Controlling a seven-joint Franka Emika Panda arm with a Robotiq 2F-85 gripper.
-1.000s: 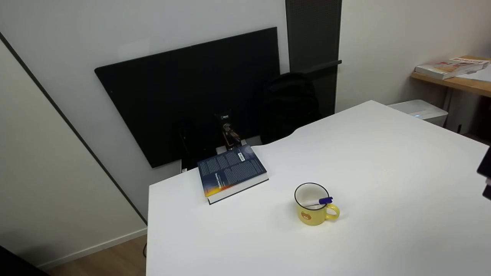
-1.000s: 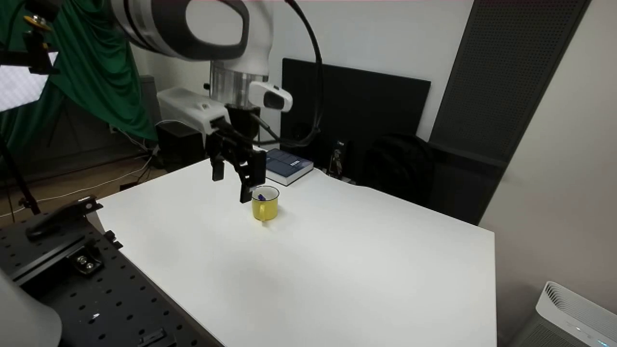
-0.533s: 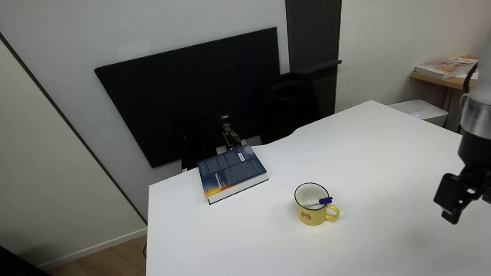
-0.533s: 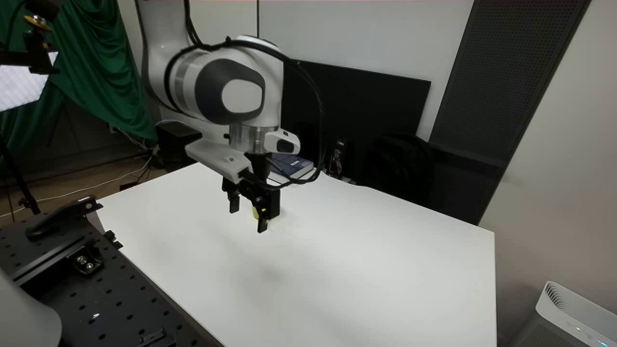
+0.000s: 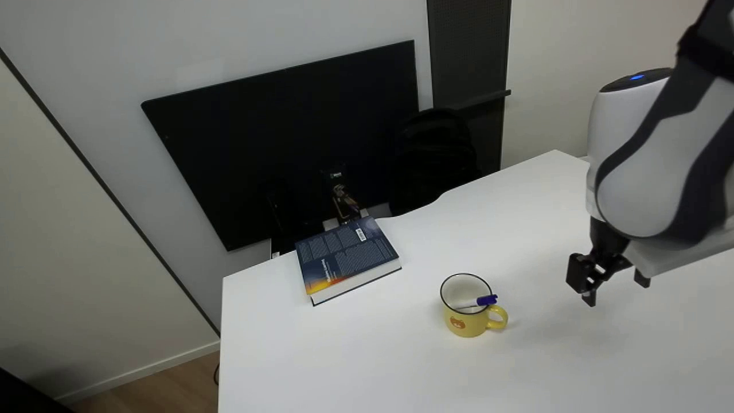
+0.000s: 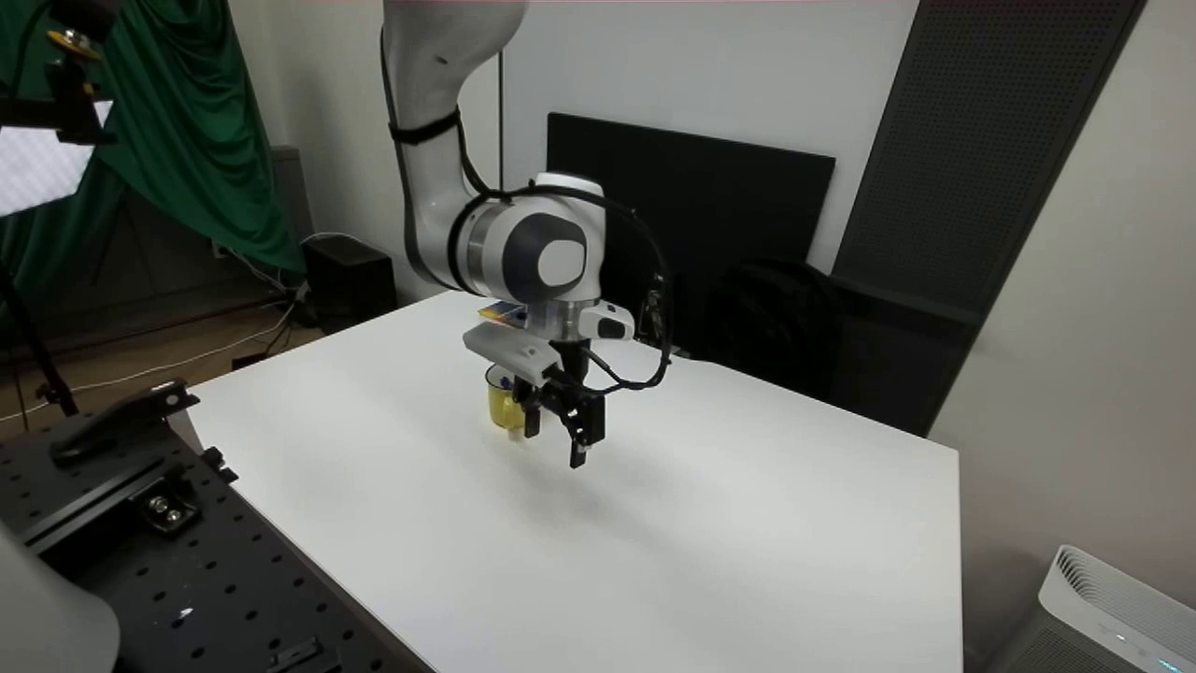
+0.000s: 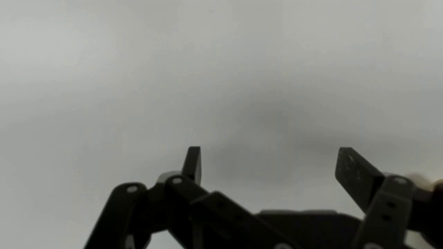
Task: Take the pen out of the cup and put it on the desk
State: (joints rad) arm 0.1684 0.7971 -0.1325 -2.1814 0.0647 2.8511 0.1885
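The yellow cup stands upright on the white desk, its handle toward my gripper's side. The pen leans inside it, its blue-purple cap sticking over the rim by the handle. In an exterior view the cup is partly hidden behind my gripper. My gripper is open and empty, pointing down above the desk, to the right of the cup and apart from it. In the wrist view the open fingers have only bare desk between them; the pen is out of view there.
A blue-covered book lies on the desk beyond the cup, near the edge by the black screen panel. A dark backpack stands behind the desk. A black perforated plate borders the desk, and a white appliance stands beside it.
The arm has come in from the right edge in an exterior view, toward the cup. In the exterior view across from it, the gripper has moved down and right. Cup and pen have not moved.
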